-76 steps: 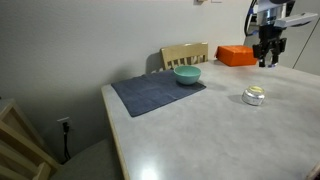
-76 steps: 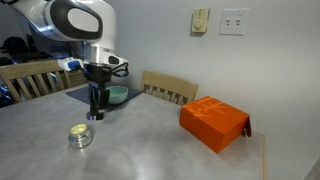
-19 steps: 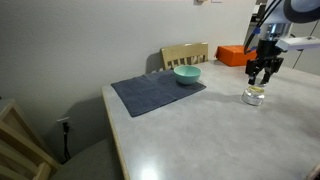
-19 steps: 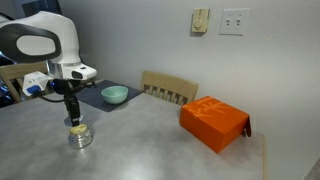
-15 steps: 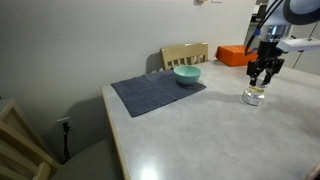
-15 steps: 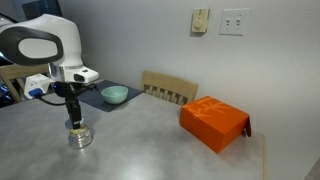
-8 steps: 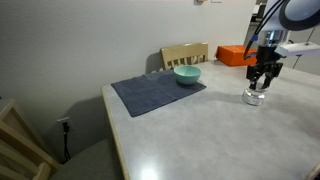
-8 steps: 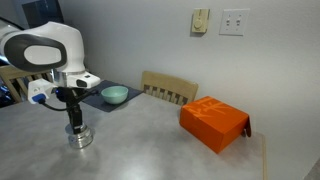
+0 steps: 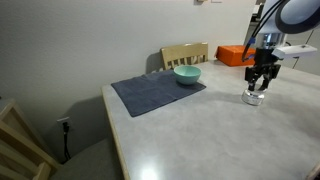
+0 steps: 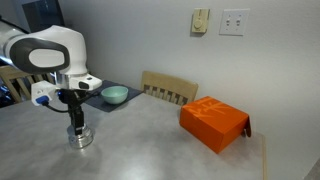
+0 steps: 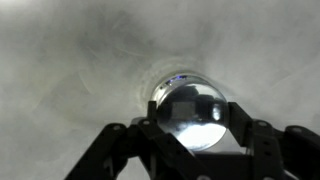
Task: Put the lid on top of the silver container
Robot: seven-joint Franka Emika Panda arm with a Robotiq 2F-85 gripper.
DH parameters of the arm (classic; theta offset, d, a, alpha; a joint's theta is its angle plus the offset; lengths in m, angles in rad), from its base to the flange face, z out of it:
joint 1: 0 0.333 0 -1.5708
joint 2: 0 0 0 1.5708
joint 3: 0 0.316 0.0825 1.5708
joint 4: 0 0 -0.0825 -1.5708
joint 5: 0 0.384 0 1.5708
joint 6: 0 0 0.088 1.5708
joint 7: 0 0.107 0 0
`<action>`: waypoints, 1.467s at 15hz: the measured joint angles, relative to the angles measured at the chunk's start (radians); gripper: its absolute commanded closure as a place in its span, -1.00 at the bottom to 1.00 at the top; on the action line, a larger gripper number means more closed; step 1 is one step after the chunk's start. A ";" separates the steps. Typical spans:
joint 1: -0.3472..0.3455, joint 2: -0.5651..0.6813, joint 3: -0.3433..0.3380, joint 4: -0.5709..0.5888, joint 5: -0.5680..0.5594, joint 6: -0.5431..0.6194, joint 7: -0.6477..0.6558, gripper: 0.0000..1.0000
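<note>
My claw (image 11: 190, 125) hangs straight down over the lid (image 11: 190, 110), a finger on either side of it. I cannot tell whether the fingers are pressing it or only flanking it. The lid sits on the silver container (image 10: 79, 137) on the pale table (image 10: 140, 140), at my fingertips in both exterior views (image 9: 257, 97). Farther off, the teal bowl (image 9: 187, 74) rests on a dark mat (image 9: 157, 93) near a wooden chair (image 9: 185, 54). The orange box (image 10: 214, 122) lies well apart at the right.
</note>
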 measured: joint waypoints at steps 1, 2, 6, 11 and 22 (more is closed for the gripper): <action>0.000 0.000 0.000 0.000 0.000 0.000 0.000 0.13; 0.000 0.000 0.000 0.001 0.000 0.000 0.000 0.13; 0.000 0.001 0.000 0.002 0.000 0.000 -0.001 0.13; -0.025 0.001 0.000 0.015 0.017 0.000 -0.050 0.13; -0.039 0.055 0.022 0.088 0.044 -0.037 -0.122 0.13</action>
